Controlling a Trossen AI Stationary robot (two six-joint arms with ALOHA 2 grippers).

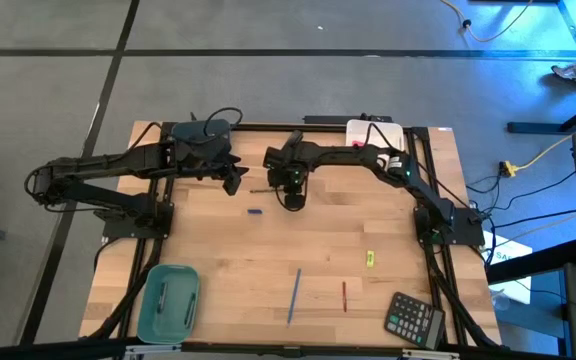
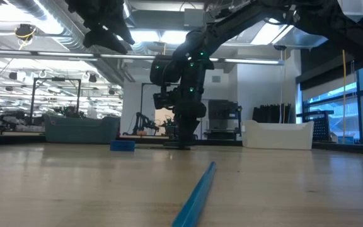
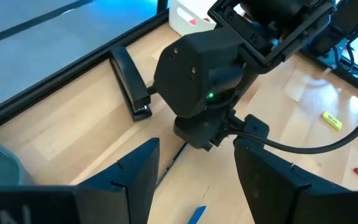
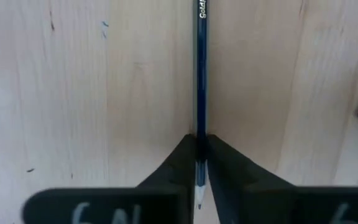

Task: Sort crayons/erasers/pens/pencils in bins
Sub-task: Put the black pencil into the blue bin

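Two arms over the back half of the counter [image 1: 268, 240]. Right claw [image 4: 197, 140] down at the wood near the middle of the back edge, clenched on a dark stick [image 4: 201, 74], a pen or a pencil with pale lettering on its side; pinched close to one end, the rest lying flat on the boards and running straight out from between the fingers. Seen from above, same claw [image 1: 293, 197] pointing downward, stick poking out toward the left arm. Left claw [image 1: 233, 183] just beside it, raised above the surface, half open and grasping nothing; gap between its fingers [image 3: 135, 177] plain from the wrist. Small blue piece [image 1: 255, 211] lying on the wood near both claws. Farther forward, well apart from the arms: blue pencil [image 1: 294, 295], thin red pen [image 1: 344, 296] beside it, small yellow piece [image 1: 370, 258] toward the right. Teal bin [image 1: 146, 295] at the front left corner with something inside, too small to tell what. Black calculator [image 1: 414, 320] at the front right. White bin [image 1: 373, 130] at the back edge behind the right arm, something pink-red showing inside from the left wrist. Blue-grey bin [image 1: 200, 130] at the back left, partly under the left arm. Black stapler [image 3: 132, 90] lying near the back edge.
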